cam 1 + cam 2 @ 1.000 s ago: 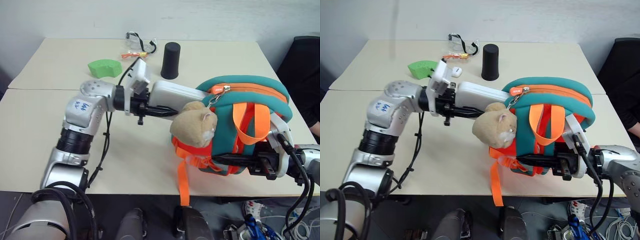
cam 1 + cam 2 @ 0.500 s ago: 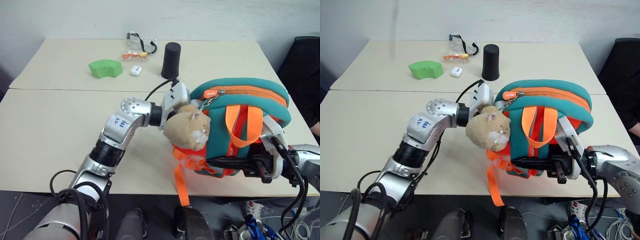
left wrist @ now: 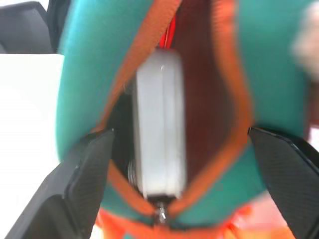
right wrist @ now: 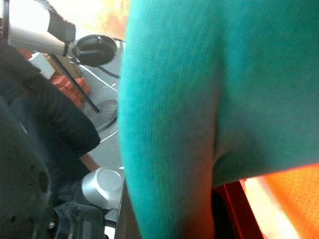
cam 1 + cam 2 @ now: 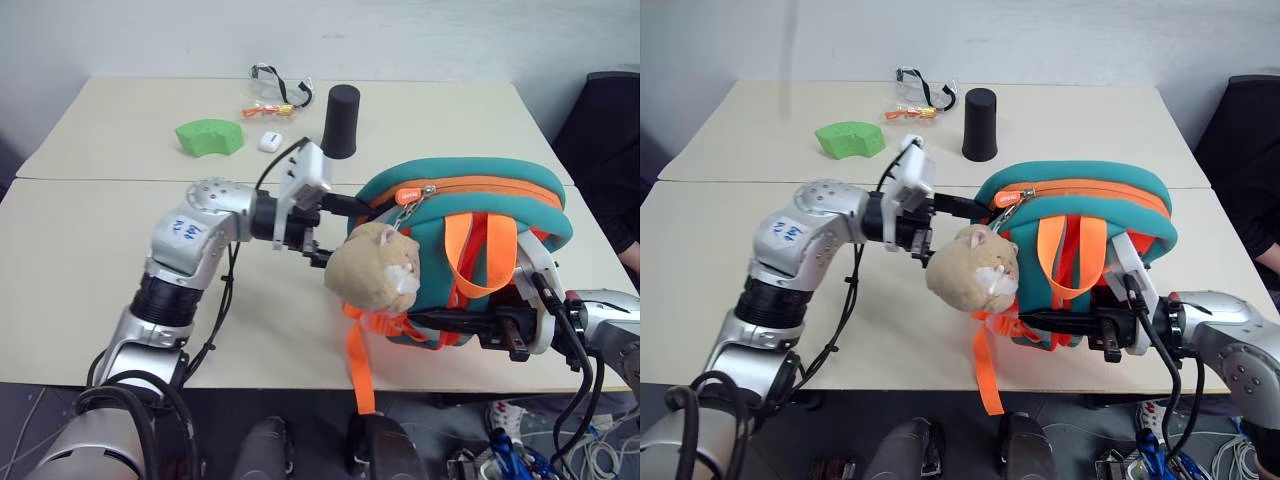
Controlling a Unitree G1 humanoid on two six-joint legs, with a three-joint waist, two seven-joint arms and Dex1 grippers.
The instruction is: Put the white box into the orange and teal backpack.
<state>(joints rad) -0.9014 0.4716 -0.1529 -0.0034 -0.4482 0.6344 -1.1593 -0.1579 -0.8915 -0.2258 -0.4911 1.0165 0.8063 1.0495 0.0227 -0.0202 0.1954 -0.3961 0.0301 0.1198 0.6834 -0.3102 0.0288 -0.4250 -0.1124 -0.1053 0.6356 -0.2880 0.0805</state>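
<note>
One white box is present, lying inside the open zip mouth of the single orange and teal backpack; the left wrist view shows it end-on between the orange zipper edges, a detail that the head views do not give. The backpack stands on the tan table near its front edge, with one plush hamster charm hanging at its left face and orange straps trailing over the table edge. The left gripper stands just outside the opening with its two black fingers spread wide, one to each side of the zip mouth, holding nothing and clear of the box. The right gripper is at the backpack's lower front, fingers closed together on the orange fabric there; its wrist view shows teal cloth close up. At the far side of the table: one black cylinder, one green curved block, one small white case and one pair of safety glasses.
</note>
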